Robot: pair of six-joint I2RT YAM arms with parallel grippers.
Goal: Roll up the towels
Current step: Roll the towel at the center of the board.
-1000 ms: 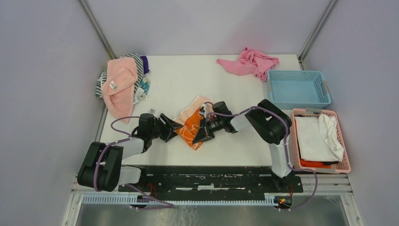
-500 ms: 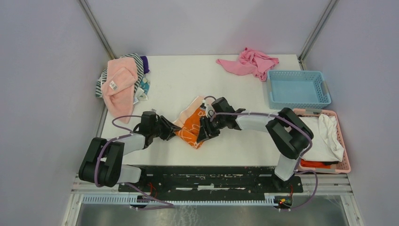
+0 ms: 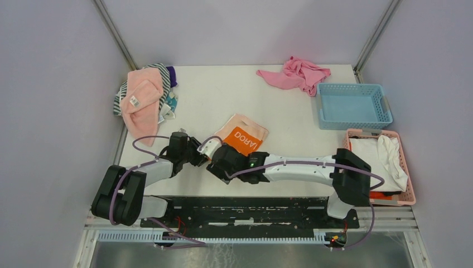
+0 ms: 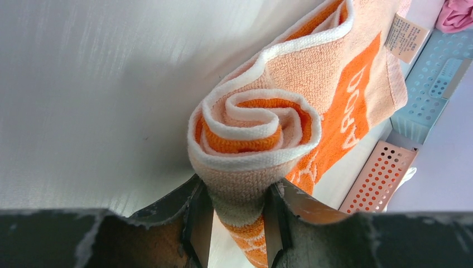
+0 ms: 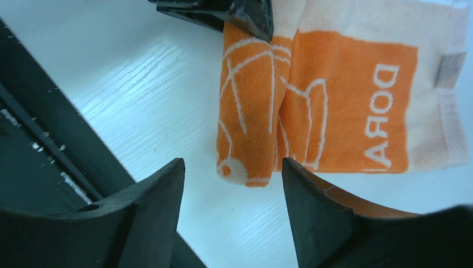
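The orange towel [image 3: 245,138] lies at mid-table, its near part rolled up and its far part flat, white lettering showing. In the left wrist view the roll's spiral end [image 4: 254,125] sits squeezed between my left gripper [image 4: 237,220] fingers, so the left gripper [image 3: 202,158] is shut on it. My right gripper [image 3: 218,166] hovers low by the roll's other end, jaws open and empty; in its own view the right gripper [image 5: 231,173] frames that end between its fingertips. The pale pink towel [image 3: 139,95], white label showing, lies on a pile at back left.
A crumpled pink cloth [image 3: 295,73] lies at the back right beside an empty blue basket [image 3: 385,114]. A pink basket [image 3: 350,167] with white cloth stands at the right edge. Striped cloths [image 3: 118,100] lie under the pale pink towel. The black base rail [image 3: 251,209] runs along the near edge.
My right gripper has opened, let go of the orange towel and turned while rising. The left gripper has closed on the roll's end. The towel's far part now lies flat.
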